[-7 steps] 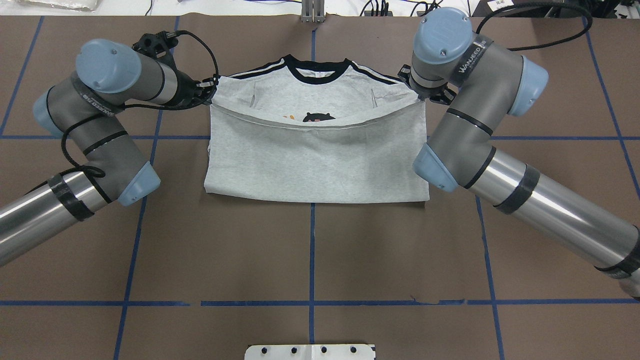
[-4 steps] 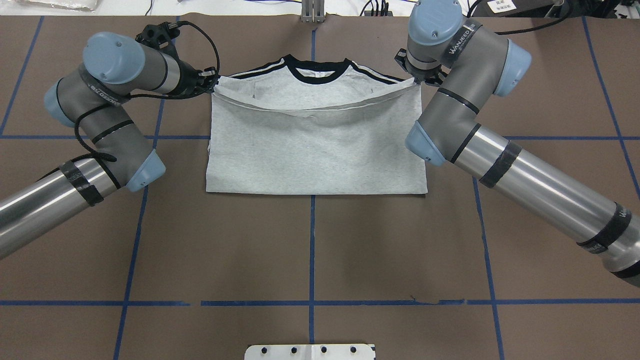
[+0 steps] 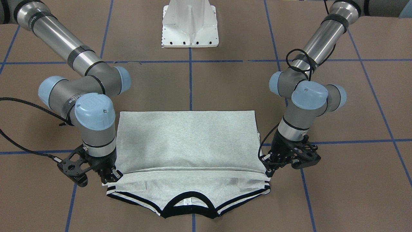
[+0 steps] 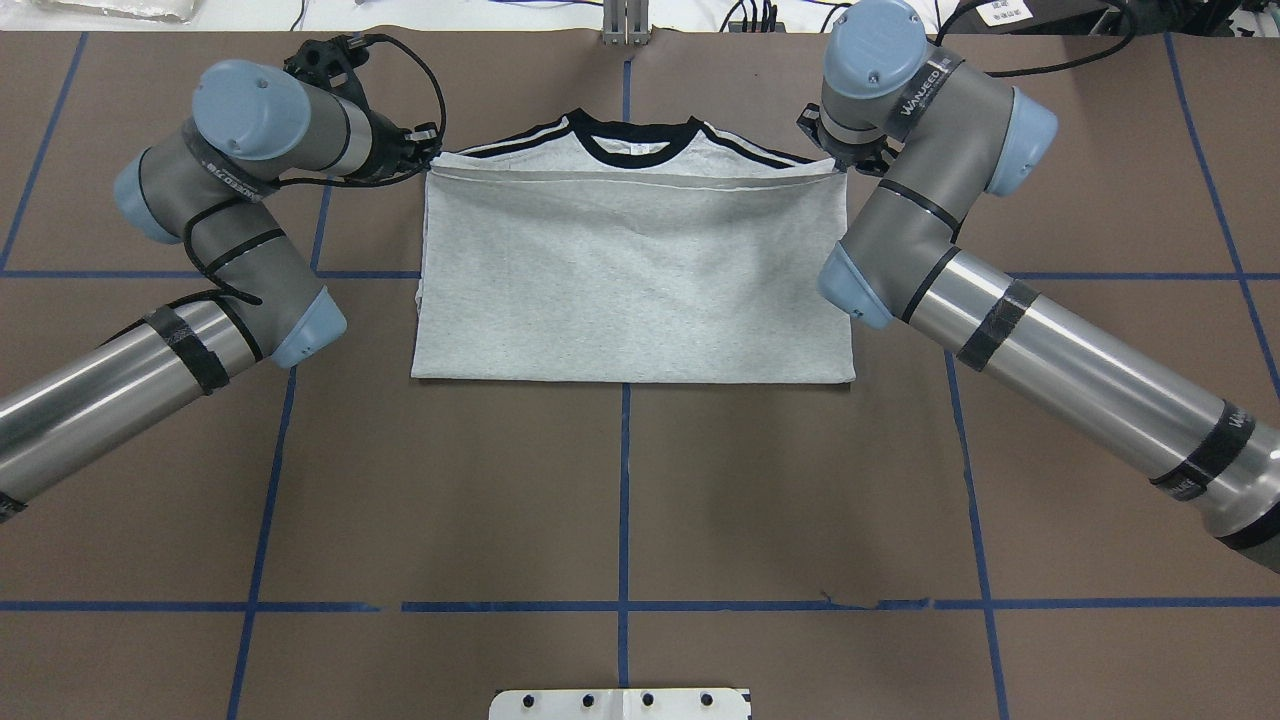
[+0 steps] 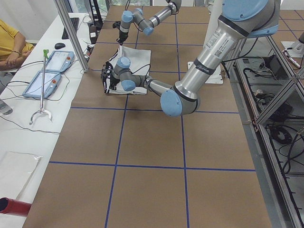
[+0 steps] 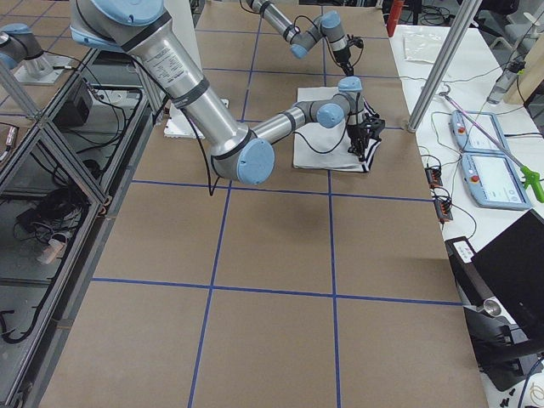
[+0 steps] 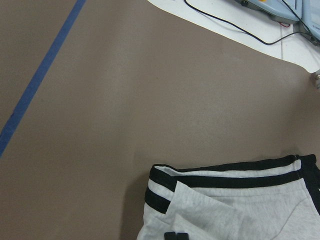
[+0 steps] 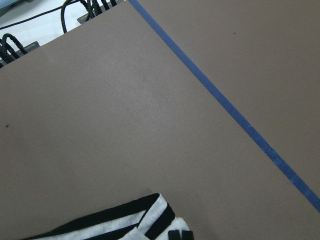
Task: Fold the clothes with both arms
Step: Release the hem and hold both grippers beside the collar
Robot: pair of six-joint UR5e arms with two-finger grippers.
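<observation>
Since a second ago the hem of the shirt has travelled on over the print and is still held up just short of the collar. Grey, smooth and halved, the shirt lies on the table, centred near its far edge, collar outermost. The fold is still being lowered, so I judge the next move is to lay it, release and lift cleanly away without dragging cloth. Left gripper and right gripper each pinch a hem corner.

Wrist views' bottom edges crop T-shirt and fingers.

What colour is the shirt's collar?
Black. The collar of the T-shirt shows best in the front-facing view.
</observation>
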